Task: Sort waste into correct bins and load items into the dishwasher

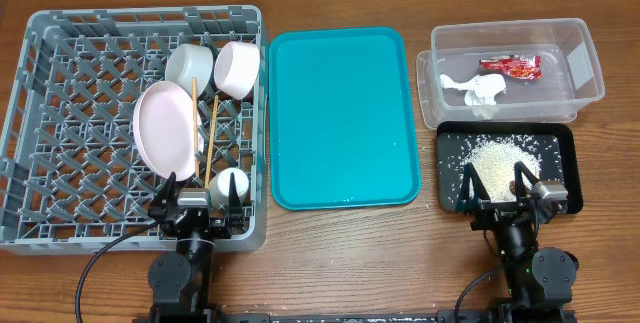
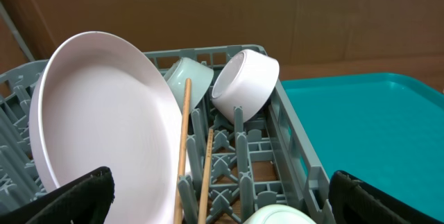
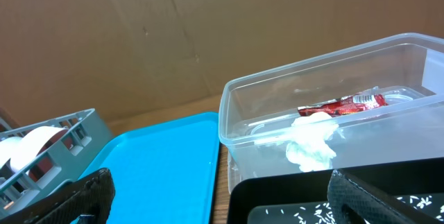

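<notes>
The grey dish rack holds a pinkish plate on edge, a pale grey bowl, a pinkish bowl, two wooden chopsticks and a small white cup. My left gripper hangs open over the rack's near edge, just above the cup, with the plate to its left. The clear tub contains the red wrapper and white tissue. Rice lies in the black tray. Over that tray's near edge my right gripper is open and holds nothing.
A teal serving tray lies between the rack and the two bins, with nothing on it. Brown cardboard walls the back of the wooden table. Both arm bases stand at the table's front edge.
</notes>
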